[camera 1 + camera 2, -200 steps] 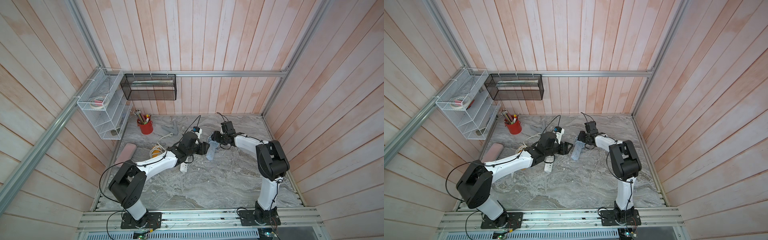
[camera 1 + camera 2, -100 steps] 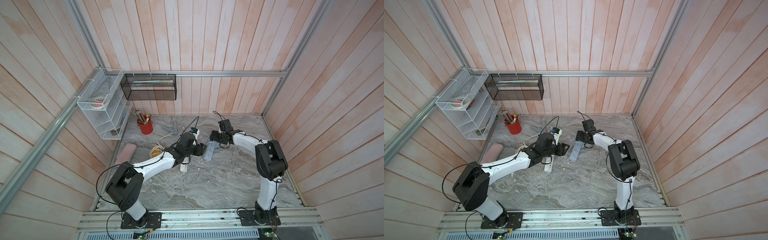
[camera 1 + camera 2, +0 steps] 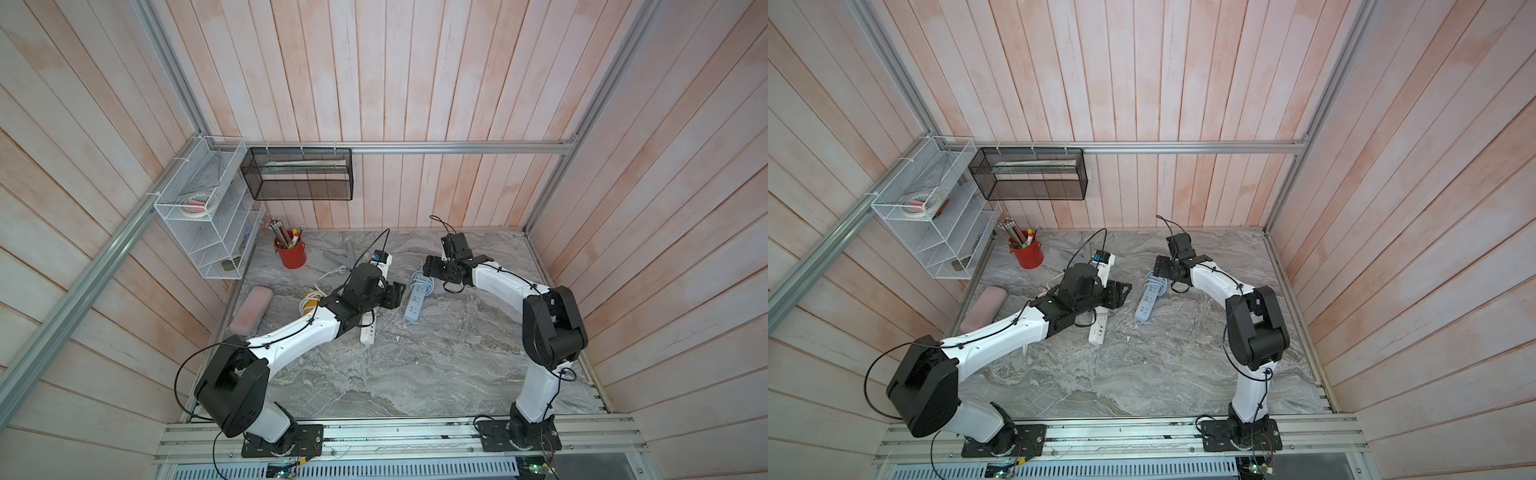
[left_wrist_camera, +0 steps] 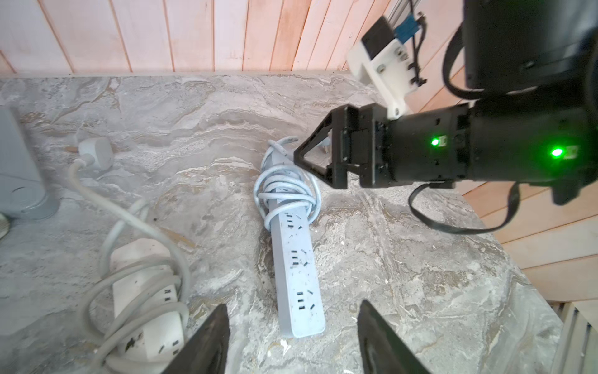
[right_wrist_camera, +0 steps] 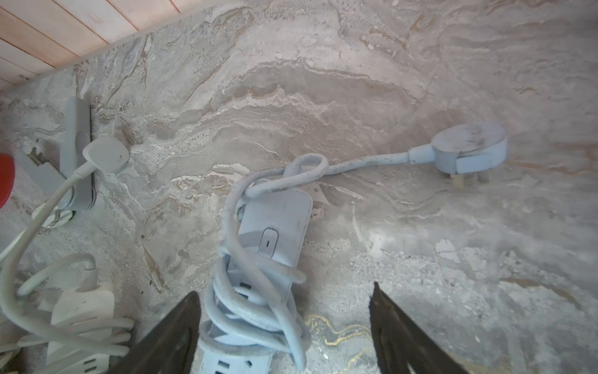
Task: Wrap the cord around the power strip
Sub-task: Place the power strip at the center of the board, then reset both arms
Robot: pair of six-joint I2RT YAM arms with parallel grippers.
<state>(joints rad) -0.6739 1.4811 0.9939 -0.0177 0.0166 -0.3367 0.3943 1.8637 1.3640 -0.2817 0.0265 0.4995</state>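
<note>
Marble-grey table point(image 3: 415, 365) carries, in both top views, the blue strip point(image 3: 417, 297) lying flat near the middle, with its cord point(image 3: 420, 279) coiled round the far end. The left claw point(image 3: 397, 293) hangs just beside the strip's left flank and the right claw point(image 3: 430, 269) hangs over the coil. A white strip point(image 3: 368, 330) lies partly under the left arm. A red cup point(image 3: 291, 253) and a pink case point(image 3: 252, 309) sit toward the left wall. In the left wrist view the left fingers point(image 4: 213, 340) are spread wide and grip nothing. The blue strip's bare end lies on the table just ahead of them, and the white strip, bound in its own cord, lies close beside it. In the right wrist view the right fingers point(image 5: 174, 330) stand wide apart on either side of the coil, clamping nothing; whether one brushes it I cannot tell. A loose tail runs from a loop at the strip's end to the plug point(image 5: 469, 152), which lies on the table. A white plug point(image 5: 106, 153) rests against a grey stand point(image 5: 77, 152).
</note>
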